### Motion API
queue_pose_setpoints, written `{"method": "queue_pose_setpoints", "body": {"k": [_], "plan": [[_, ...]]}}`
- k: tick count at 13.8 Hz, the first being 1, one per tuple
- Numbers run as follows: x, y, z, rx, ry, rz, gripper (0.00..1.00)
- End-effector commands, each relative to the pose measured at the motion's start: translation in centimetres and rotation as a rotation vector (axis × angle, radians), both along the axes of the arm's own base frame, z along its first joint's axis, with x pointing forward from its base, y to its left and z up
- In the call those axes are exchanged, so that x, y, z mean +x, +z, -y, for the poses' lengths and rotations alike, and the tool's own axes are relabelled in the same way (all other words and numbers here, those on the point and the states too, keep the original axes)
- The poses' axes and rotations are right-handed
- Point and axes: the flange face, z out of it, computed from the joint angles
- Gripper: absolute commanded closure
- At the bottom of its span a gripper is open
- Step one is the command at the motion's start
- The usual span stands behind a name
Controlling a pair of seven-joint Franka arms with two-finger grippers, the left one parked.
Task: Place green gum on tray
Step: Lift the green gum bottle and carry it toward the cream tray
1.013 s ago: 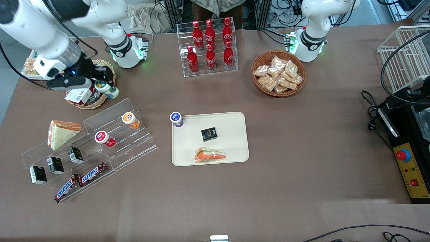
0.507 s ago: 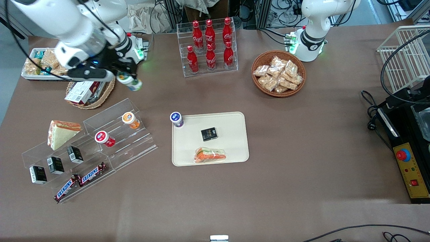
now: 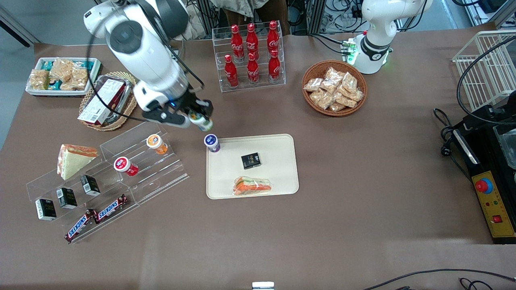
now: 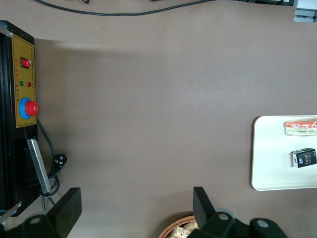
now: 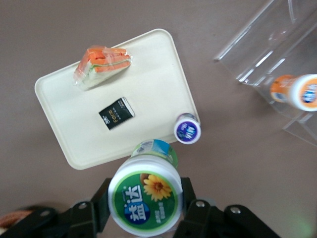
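The green gum [image 3: 201, 121] [image 5: 145, 195], a small bottle with a white lid and a green-and-yellow flower label, hangs in the air with my right gripper [image 3: 197, 116] [image 5: 144, 201] shut on it. It is held above bare table, a little farther from the front camera than the tray's corner. The cream-beige tray [image 3: 278, 147] [image 5: 153, 89] lies flat mid-table and carries a black packet [image 3: 250, 160] [image 5: 116, 113] and a wrapped sandwich [image 3: 252, 186] [image 5: 102, 62]. A purple-lidded gum bottle [image 3: 211, 142] [image 5: 187, 129] stands at the tray's corner nearest my gripper.
A clear stepped rack [image 3: 161, 165] toward the working arm's end holds an orange-lidded bottle [image 3: 155, 143] [image 5: 297, 91], a red-lidded bottle [image 3: 125, 166], a sandwich, black packets and Snickers bars. A cola rack [image 3: 250, 56], two wicker baskets [image 3: 334, 86] [image 3: 109, 100] and a white snack tray [image 3: 60, 74] stand farther back.
My arm has carried the green gum from above the wicker basket near the working arm's end toward the tray, and nearer to the front camera. Nothing on the tray or racks moved.
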Motion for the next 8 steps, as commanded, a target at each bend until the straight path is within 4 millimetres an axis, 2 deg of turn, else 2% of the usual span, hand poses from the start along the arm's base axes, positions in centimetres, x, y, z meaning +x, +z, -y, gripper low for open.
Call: {"method": "queue_pose_setpoints", "body": {"k": [1,3,7,8], "plan": [[0.8,-5.5,-2.3,0.009,-0.054,0.010,0.78],[1.0,-8.9,-2.8,0.006,-0.059,0.020,0.78],[1.2,-15.7,-2.4,-0.017,-0.062,0.056,0.77],[1.3,-16.9,-2.4,-0.018,-0.064,0.058,0.77]]}}
